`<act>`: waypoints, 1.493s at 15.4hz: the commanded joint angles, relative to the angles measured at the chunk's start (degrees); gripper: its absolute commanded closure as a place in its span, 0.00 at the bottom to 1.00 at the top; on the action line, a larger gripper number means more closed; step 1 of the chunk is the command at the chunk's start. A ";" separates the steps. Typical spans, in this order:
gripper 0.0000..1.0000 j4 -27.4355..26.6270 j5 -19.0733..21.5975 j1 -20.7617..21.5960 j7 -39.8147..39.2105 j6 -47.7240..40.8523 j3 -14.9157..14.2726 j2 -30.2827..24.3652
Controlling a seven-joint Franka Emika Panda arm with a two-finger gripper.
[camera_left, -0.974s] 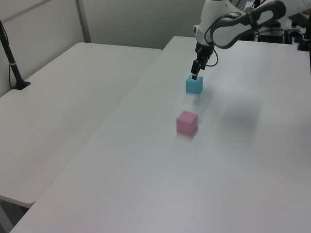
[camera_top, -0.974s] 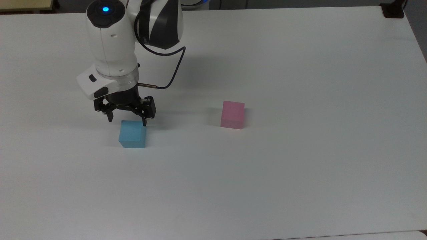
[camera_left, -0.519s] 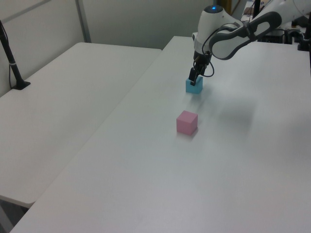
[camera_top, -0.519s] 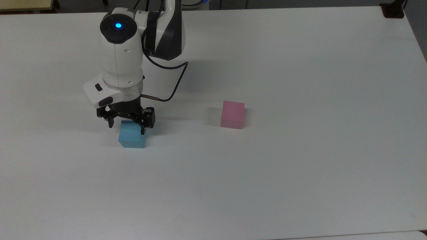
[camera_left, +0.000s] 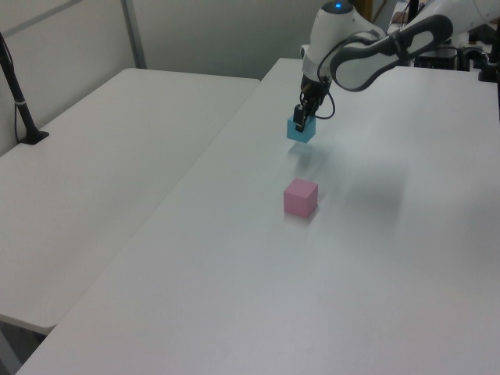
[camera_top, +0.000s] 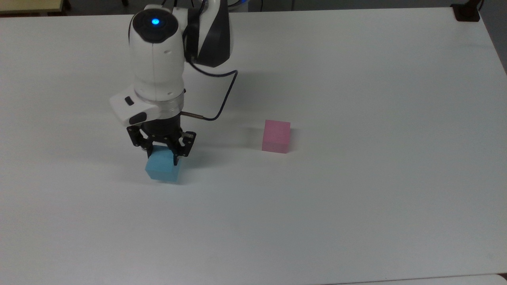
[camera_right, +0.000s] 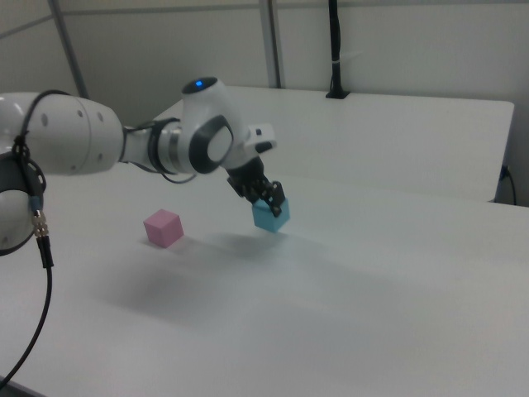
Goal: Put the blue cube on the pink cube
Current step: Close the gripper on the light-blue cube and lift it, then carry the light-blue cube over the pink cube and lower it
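Observation:
The blue cube point(camera_top: 164, 169) point(camera_left: 301, 130) point(camera_right: 270, 216) hangs tilted just above the white table, its shadow visible beneath it in the left view. My gripper point(camera_top: 163, 156) point(camera_left: 299, 121) point(camera_right: 266, 199) is shut on its upper part, one finger on each side. The pink cube point(camera_top: 276, 136) point(camera_left: 301, 197) point(camera_right: 163, 227) rests on the table, well to the top view's right of the blue cube and apart from it.
A white table point(camera_top: 356, 198) carries both cubes, with a second white table point(camera_left: 101, 156) beside it in the left view. A black clamp post point(camera_left: 19, 101) stands on that second table, and another post point(camera_right: 335, 50) at the far edge in the right view.
My gripper came down over the blue cube, shut on it and lifted it off the table, shifting slightly to the top view's right. The pink cube stayed put.

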 commanded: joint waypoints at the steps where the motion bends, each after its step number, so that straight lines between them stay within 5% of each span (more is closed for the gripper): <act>1: 0.57 -0.75 -0.60 0.85 2.72 -8.11 3.49 -6.70; 4: 0.57 -0.40 -0.52 2.33 2.90 -15.14 6.48 -9.43; 10: 0.57 3.21 -0.52 11.81 12.47 -29.56 7.10 -9.26; 17: 0.57 3.12 -1.48 16.92 20.04 -28.44 7.10 -6.27; 23: 0.57 3.12 -2.71 17.28 23.98 -24.23 7.10 -3.99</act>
